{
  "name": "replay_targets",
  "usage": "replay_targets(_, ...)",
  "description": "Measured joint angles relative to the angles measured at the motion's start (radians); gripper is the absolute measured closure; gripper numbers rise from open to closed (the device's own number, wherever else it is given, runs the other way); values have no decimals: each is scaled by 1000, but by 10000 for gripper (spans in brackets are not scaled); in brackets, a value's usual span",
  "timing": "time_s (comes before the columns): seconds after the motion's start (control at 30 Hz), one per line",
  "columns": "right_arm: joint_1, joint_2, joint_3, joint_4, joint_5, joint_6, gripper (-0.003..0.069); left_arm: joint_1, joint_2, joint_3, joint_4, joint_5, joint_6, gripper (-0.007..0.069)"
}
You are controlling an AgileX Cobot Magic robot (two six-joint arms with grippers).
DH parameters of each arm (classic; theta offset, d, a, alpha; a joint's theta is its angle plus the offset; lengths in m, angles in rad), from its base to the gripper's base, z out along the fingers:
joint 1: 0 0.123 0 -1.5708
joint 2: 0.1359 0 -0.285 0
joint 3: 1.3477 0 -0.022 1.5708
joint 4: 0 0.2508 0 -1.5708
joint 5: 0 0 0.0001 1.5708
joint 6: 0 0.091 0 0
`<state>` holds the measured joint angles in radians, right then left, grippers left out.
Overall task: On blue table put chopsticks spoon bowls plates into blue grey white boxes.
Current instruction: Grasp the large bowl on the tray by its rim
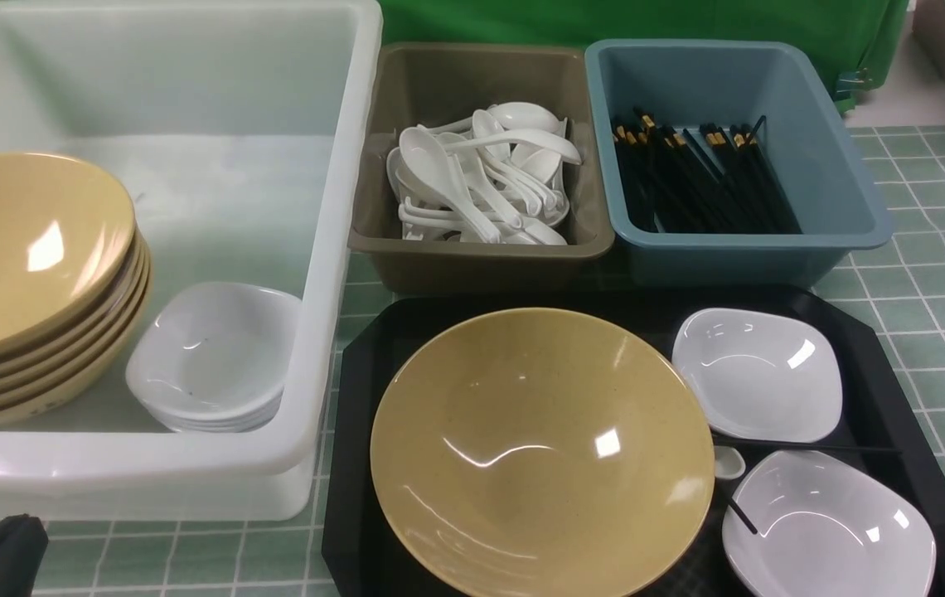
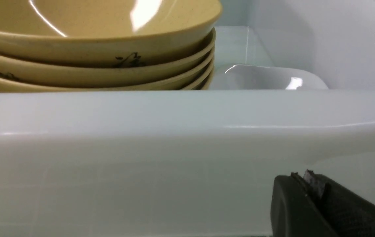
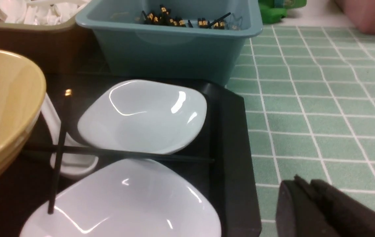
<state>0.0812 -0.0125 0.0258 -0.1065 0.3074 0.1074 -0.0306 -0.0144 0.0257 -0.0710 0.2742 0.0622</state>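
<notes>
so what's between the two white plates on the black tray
A black chopstick lies across the gap, a white spoon at its end; front and right wrist views show it.

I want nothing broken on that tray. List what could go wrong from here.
1. One chopstick leans on the near plate; lifting that plate may flick the stick off the tray.
2. The spoon lies beside the bowl, under the crossed chopsticks; reaching for it could nudge the bowl.

Your left gripper (image 2: 302,176) sits low, its fingers pressed together and holding nothing. Your right gripper (image 3: 303,182) hangs low as well, fingers nearly touching, nothing between them.
</notes>
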Motion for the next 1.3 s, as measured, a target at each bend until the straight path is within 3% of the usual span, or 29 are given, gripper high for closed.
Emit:
replay_targets(0.17,0,0,4,-8,-160,-5,568,0,0,0,0,-184,0,620)
replay_targets(0.2,0,0,4,-10,-307,-5,566,0,0,0,0,-284,1,620)
replay_targets(0.3,0,0,4,-11,-496,-5,563,0,0,0,0,-442,2,620)
replay_targets(0.33,0,0,4,-13,-630,-5,561,0,0,0,0,-584,4,620)
replay_targets(0.43,0,0,4,-15,-827,37,558,0,0,0,0,-791,4,620)
replay_targets(0.57,0,0,4,-15,-974,119,552,0,0,0,0,-1021,-14,620)
replay_targets(0.7,0,0,4,-15,-997,159,552,0,-1,0,0,-1184,-91,620)
replay_targets(0.87,0,0,-46,-15,-911,163,552,0,-2,-65,-5,-1106,-180,620)
replay_targets(0.93,0,22,-162,-15,-773,141,570,0,6,-209,-8,-901,-216,620)
replay_targets(1.17,0,263,-433,-14,-397,45,620,0,289,-530,-11,-557,-96,620)
replay_targets(1.3,0,430,-466,-11,-178,20,620,-1,498,-593,-60,-413,-139,620)
